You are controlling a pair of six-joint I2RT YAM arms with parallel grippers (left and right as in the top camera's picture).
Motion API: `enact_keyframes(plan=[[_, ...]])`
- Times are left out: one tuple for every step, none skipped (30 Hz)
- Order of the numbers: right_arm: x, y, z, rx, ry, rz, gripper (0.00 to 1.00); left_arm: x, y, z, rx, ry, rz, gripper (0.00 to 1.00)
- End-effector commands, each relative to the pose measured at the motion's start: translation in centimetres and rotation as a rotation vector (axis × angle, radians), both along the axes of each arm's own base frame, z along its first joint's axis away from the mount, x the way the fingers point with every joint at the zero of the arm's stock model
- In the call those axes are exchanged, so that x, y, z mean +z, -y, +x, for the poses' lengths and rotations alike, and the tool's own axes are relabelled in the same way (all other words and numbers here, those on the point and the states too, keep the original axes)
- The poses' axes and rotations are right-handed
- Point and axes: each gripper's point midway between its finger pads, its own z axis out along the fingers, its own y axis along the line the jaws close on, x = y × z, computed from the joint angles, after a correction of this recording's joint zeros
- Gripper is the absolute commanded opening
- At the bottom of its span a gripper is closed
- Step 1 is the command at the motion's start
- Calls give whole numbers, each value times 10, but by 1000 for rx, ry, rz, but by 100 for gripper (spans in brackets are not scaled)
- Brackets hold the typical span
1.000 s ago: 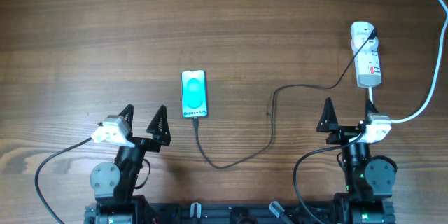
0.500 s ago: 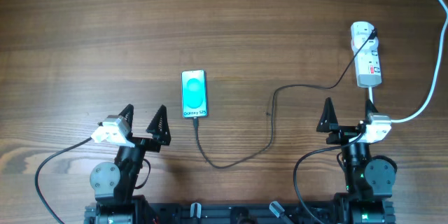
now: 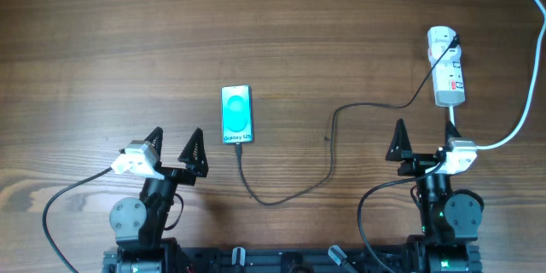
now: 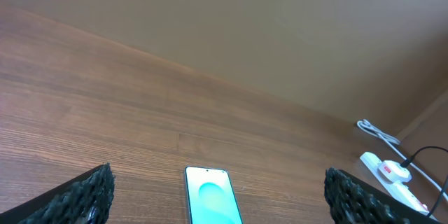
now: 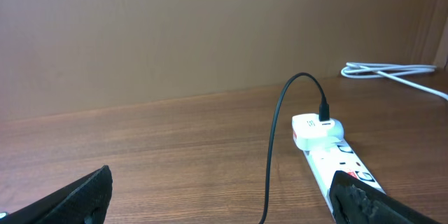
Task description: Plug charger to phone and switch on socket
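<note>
Overhead shows charger [image 3: 367,105] plugged into socket [image 3: 450,90].

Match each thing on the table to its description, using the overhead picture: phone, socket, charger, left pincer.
Things:
1. phone
2. socket
3. charger
4. left pincer

Descriptions:
A. white strip, far right side
B. thin, black, curving over the wood
C. teal screen facing up
D. open, holding nothing

Pairs: 1-C, 2-A, 3-B, 4-D
</note>
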Motion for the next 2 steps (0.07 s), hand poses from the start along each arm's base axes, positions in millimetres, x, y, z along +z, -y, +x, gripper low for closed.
enact_keyframes(plan=[[4,-4,-1,21,17,-10,100,-1,-2,0,7,2,6,100],[4,-4,-1,21,17,-10,100,-1,-2,0,7,2,6,100]])
